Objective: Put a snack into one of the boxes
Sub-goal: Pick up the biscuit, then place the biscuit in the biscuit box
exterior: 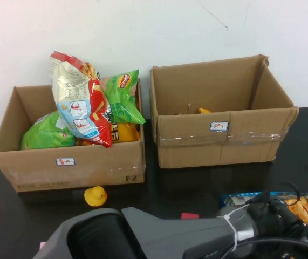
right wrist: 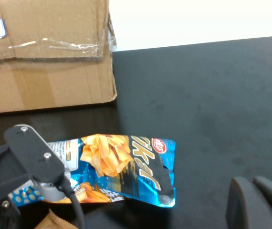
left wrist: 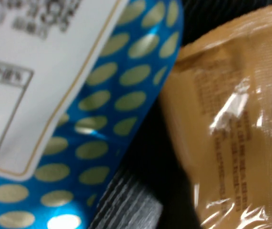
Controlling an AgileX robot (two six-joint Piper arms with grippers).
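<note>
Little weight expected from the slippery, crinkly blue foil snack bag (right wrist: 126, 164), flat before the taller taped brown cardboard box (exterior: 218, 145), best pinched at an edge seam; left gripper (exterior: 283, 213) over it, its grip unreadable, right gripper (right wrist: 252, 202) farther out, its grip empty.

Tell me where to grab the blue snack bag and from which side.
Grip the blue snack bag at its free crimped edge, coming from above: it lies flat on the table, so only an edge pinches. The left gripper is over its other end; the right gripper waits nearby.
</note>
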